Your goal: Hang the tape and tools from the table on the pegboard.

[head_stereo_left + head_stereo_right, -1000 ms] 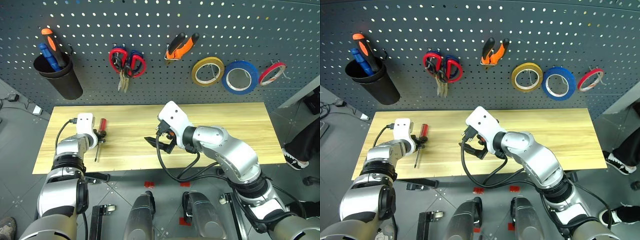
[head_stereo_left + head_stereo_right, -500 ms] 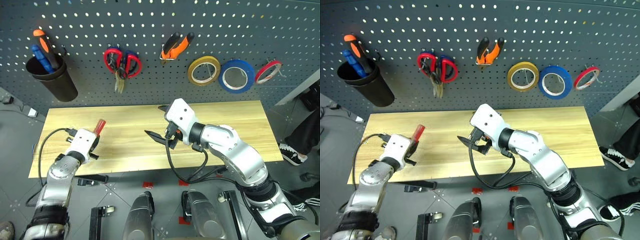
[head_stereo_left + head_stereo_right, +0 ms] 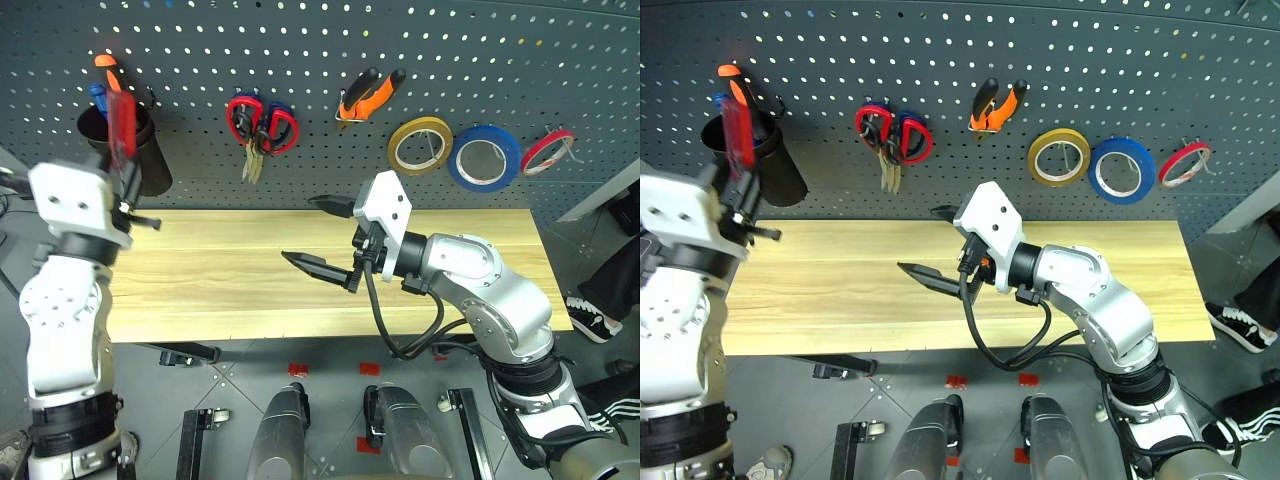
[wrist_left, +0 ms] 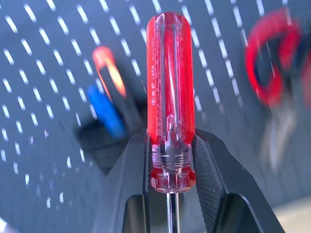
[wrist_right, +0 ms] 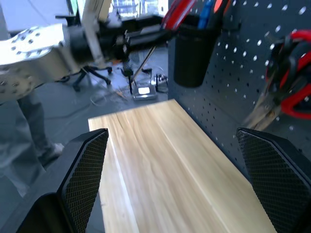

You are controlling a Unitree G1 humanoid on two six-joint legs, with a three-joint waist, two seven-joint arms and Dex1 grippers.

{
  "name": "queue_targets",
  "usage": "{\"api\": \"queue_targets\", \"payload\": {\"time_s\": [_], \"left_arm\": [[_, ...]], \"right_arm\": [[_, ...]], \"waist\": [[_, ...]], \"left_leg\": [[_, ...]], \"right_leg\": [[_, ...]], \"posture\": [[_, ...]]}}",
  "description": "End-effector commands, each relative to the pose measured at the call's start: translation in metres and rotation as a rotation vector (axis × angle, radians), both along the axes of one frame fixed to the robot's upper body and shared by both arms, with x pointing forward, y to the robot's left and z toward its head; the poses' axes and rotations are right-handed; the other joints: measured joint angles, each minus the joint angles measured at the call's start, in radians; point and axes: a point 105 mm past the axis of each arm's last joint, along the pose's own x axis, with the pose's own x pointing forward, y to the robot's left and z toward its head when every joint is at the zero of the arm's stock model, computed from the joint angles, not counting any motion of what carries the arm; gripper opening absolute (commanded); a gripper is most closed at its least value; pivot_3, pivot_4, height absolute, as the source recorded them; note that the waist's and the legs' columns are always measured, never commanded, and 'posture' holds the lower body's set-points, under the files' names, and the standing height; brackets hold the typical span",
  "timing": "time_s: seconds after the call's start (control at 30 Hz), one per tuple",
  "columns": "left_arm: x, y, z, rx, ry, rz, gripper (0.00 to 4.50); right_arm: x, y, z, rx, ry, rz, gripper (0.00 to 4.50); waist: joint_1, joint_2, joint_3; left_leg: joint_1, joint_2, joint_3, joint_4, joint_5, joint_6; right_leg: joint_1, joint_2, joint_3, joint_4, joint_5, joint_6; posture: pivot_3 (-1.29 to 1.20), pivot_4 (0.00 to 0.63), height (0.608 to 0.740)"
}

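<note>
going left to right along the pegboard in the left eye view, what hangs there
black cup → red-handled scissors → orange-and-black pliers → yellow tape roll → blue tape → thin red tape roll

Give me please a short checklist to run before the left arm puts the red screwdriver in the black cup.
1. Left tool grips the red-handled screwdriver at the handle base: ok.
2. Screwdriver raised near the black cup on the pegboard: ok.
3. Room in the cup beside the orange and blue handles: cannot tell.
4. Right tool open, apart from the cup: ok.
5. Wooden table bare of tools: ok.
</note>
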Motion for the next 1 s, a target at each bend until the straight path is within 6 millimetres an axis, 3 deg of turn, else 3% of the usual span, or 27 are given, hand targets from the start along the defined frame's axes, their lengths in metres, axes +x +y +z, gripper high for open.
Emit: {"api": "queue_targets", "payload": {"time_s": [0.03,0.23,0.43,0.67,0.87,1.0], "left_arm": [[0.0,0.003,0.042,-0.051,-0.095,-0.067,0.87],[0.017,0.013,0.077,-0.047,-0.161,-0.109,0.87],[0.035,0.016,0.081,-0.061,-0.201,-0.117,0.87],[0.04,0.013,0.092,-0.082,-0.247,-0.144,0.87],[0.034,0.014,0.118,-0.09,-0.314,-0.154,0.87],[0.041,0.011,0.118,-0.076,-0.313,-0.158,0.87]], "right_arm": [[0.002,-0.001,0.017,0.051,-0.011,-0.014,4.5],[0.008,0.002,0.031,0.064,-0.028,-0.078,4.5],[0.022,0.002,0.048,0.093,-0.009,-0.208,4.5],[0.012,0.005,0.065,0.097,0.025,-0.164,4.5],[0.002,0.009,0.065,0.089,0.019,-0.097,4.5],[0.002,0.011,0.066,0.095,0.016,-0.086,4.5]], "waist": [[0.003,-0.001,-0.001],[0.0,-0.003,-0.004],[0.001,-0.004,-0.007],[0.007,-0.009,-0.021],[0.003,-0.011,-0.024],[-0.005,-0.011,-0.026]], "left_leg": [[0.0,0.0,0.0,0.0,0.0,0.0],[0.0,0.0,0.0,0.0,0.002,-0.003],[0.0,0.0,0.001,0.001,0.002,-0.004],[0.0,-0.001,-0.001,0.002,0.004,-0.003],[0.0,-0.001,-0.001,0.003,0.004,-0.002],[0.0,-0.001,0.0,0.003,0.004,-0.002]], "right_leg": [[0.0,0.0,0.0,0.0,0.0,0.0],[0.0,0.001,0.0,0.0,0.0,0.0],[-0.001,0.001,0.0,0.001,0.0,0.0],[0.0,0.0,-0.001,0.001,0.0,0.0],[0.0,0.001,-0.001,0.002,0.001,0.001],[0.0,0.001,0.0,0.002,0.001,0.001]], "posture": [[-0.06,0.226,0.74],[-0.08,0.212,0.74],[-0.1,0.204,0.74],[-0.13,0.198,0.74],[-0.12,0.19,0.74],[-0.12,0.19,0.74]]}}
